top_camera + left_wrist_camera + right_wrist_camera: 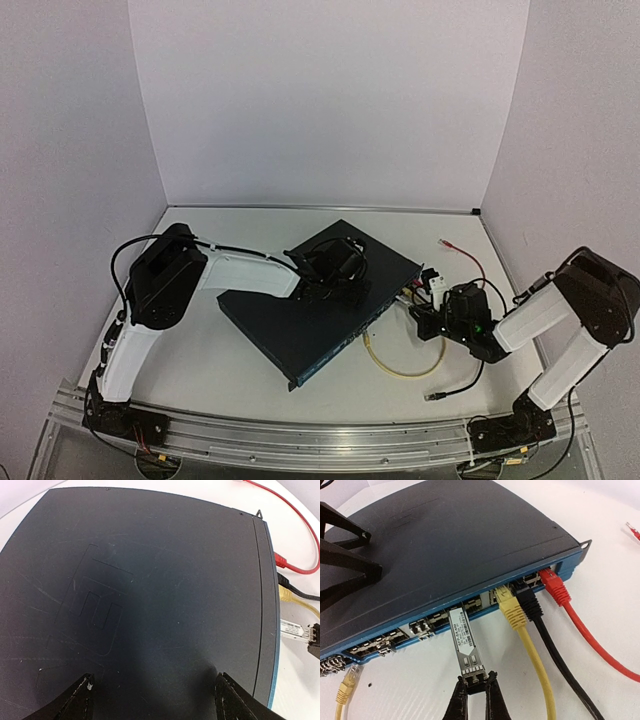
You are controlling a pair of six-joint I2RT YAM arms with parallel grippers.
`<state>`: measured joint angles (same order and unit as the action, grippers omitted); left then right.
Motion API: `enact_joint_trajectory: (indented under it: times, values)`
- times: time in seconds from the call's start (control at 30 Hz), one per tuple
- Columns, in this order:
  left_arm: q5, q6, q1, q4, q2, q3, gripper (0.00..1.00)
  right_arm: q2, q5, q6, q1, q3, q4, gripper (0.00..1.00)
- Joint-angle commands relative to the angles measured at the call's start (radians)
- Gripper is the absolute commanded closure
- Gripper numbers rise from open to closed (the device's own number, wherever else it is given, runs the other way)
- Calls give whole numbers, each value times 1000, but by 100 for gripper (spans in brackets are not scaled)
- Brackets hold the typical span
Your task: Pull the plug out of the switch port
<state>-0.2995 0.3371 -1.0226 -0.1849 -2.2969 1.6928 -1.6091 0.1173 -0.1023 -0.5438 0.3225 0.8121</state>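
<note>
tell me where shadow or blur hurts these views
Left wrist: a broad soft shadow darkens the middle of the switch. Right wrist: sharp and evenly lit, the silver plug crisp, its label's largest print readable. Top external: flat light, the ports too small to make out.

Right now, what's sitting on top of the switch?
Only the left gripper, jaws spread open over the switch; the lid is otherwise bare. Whether its tips actually touch the lid is hidden beneath them.
</note>
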Motion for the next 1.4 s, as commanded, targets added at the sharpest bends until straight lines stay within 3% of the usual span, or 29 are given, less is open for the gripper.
enact_joint_trajectory:
  times: [0.0,0.2,0.3,0.4,0.53,0.7,0.9,1.13,1.37]
  values:
    - [60,39,33,-273,-139,-88,19,95,66,-23,0,-43,-53,100]
    - [70,35,33,-268,-143,-81,19,294,138,-6,-2,-75,-219,100]
    - [68,35,32,-266,-141,-81,19,450,258,-50,-3,-63,-383,100]
    - [63,37,33,-261,-133,-82,18,592,400,-150,-1,24,-685,100]
    - [64,34,33,-243,-117,-91,18,625,528,-388,-1,194,-1195,100]
    - [57,29,33,-222,-105,-98,18,583,595,-653,17,272,-1510,100]
    - [64,25,33,-204,-100,-108,18,576,447,-638,180,246,-1514,100]
    - [72,15,33,-191,-99,-107,18,517,341,-569,207,229,-1398,100]
    - [74,10,33,-184,-84,-108,18,407,360,-533,252,248,-1336,100]
